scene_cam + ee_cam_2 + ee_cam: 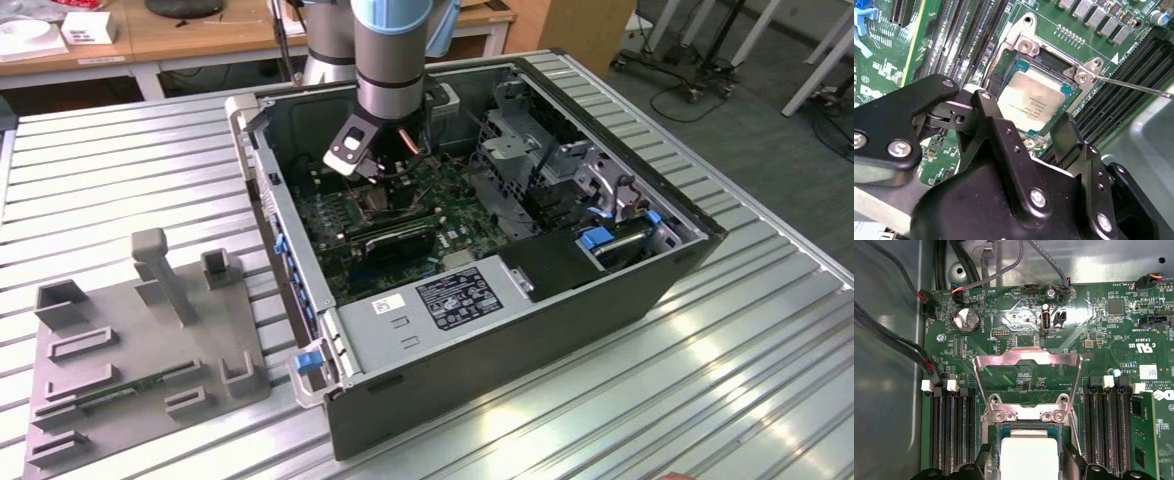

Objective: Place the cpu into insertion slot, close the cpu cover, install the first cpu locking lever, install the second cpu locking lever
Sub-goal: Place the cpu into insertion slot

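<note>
Cpu [1036, 102] lies flat in the insertion slot [1026, 59], metal top up, in both wrist views. It looks square to the slot as far as I can judge. Hand [1028, 114] is spread, with one black finger [1069, 132] on each side of the chip and nothing pinched. Can't tell if the tips touch the slot's edges. In the exterior view the hand sits in the upper middle of the frame, down inside the computer case [534, 340].

Cpu cover [1026, 360] stands open, tipped up off the slot, and the green motherboard [1094, 330] shows through its cut-out. A thin metal rod [1134, 87], likely a locking lever, juts out beside the slot and is not hooked down. Cover and both levers are not yet done.

Risks, my judgement:
- Fingers sit close to the chip, so a skewed lift could drag an edge and tip the cpu out of its seat.
- If the chip is cocked at all, closing the cover on it could bend the slot's contacts.
- The raised cover is near the hand, so a careless sweep could knock or twist it.
- The memory slots [951, 430] flank the socket tightly and leave little side room for the fingers.

Containers:
- The case, on the slatted counter [747, 380], holds the motherboard, a power supply box [447, 295] and a drive cage [514, 150].
- A grey fixture tray [120, 310], at the lower part of the exterior view's left, holds a green memory stick [134, 385] lying in one groove.
</note>
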Tool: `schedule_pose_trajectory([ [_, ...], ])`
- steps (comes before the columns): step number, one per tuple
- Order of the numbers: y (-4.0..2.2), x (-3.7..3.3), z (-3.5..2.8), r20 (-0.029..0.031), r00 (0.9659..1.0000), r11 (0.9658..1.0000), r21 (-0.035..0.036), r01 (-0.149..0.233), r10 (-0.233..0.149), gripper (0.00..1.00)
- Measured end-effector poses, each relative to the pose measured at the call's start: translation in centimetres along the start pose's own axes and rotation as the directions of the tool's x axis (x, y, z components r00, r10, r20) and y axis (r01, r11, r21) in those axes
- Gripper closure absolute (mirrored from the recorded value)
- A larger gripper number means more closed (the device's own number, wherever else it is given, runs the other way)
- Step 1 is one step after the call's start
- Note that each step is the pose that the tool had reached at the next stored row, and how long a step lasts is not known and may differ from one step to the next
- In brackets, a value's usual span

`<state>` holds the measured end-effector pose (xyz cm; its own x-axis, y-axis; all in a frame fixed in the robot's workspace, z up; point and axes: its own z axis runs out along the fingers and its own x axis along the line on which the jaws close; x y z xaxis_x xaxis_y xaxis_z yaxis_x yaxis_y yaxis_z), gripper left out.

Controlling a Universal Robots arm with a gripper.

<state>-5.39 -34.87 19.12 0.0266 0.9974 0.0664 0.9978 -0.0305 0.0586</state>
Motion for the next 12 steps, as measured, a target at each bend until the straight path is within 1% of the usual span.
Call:
schedule_pose_trajectory([
  [5, 0.01, 0.00, -0.10, 0.0002, 1.0000, 1.0000, 0.0001, 0.000, 0.000, 0.33],
  [12, 0.06, 0.07, -1.12, 0.0001, 1.0000, 1.0000, 0.0000, 0.000, 0.000, 0.33],
])
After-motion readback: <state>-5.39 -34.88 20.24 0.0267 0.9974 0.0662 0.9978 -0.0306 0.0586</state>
